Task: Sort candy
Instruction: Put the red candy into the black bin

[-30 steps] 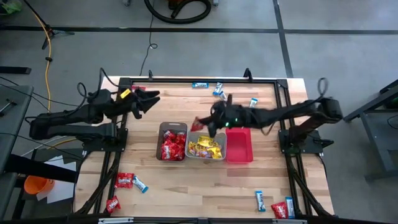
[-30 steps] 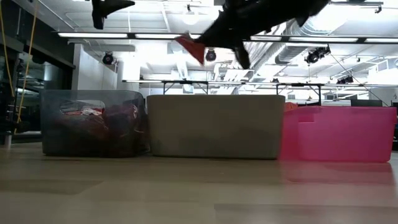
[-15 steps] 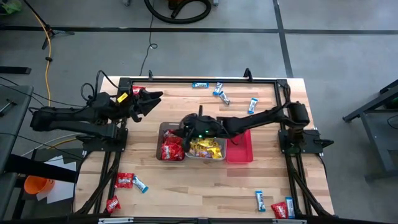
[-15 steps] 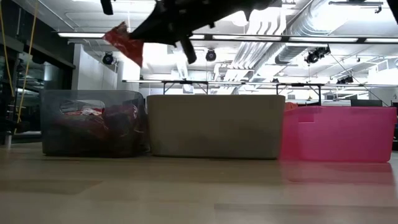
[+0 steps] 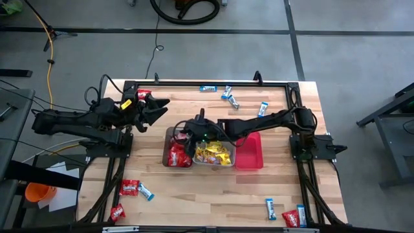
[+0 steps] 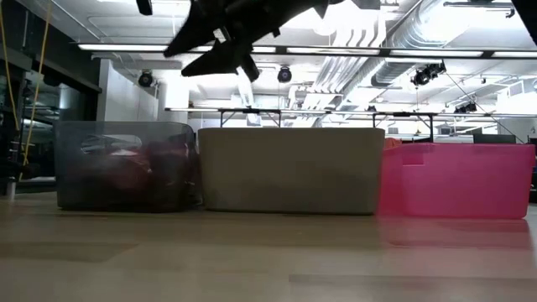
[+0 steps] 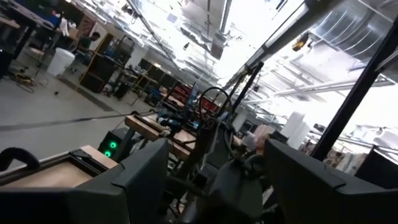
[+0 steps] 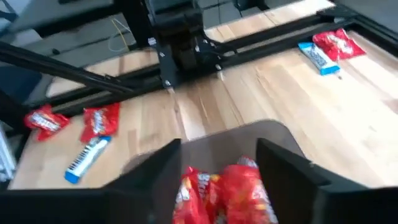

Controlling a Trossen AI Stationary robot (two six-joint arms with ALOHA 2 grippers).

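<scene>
My right gripper (image 5: 187, 134) hangs open over the brown bin (image 5: 169, 137), the left one of three bins in a row. Nothing is between its fingers. In the right wrist view, red packets (image 8: 224, 186) lie in that bin below the open gripper (image 8: 221, 168). The low view shows the same gripper (image 6: 220, 46) high above the bin (image 6: 126, 164). The grey bin (image 5: 223, 162) holds yellow packets (image 5: 213, 153). My left gripper (image 5: 159, 103) waits open above the far left of the table and points up into the room (image 7: 217, 174).
A pink bin (image 5: 249, 150) stands at the right of the row. Loose candy lies about: blue bars (image 5: 226, 92) and a red packet (image 5: 143, 94) by the far edge, red packets and a bar (image 5: 132, 188) near left, more (image 5: 291, 215) near right.
My right gripper has carried a red packet toward the table's left, from above the grey bin to above the brown bin. There it rolled and opened. The packet is gone from its fingers and no longer shows in the air.
</scene>
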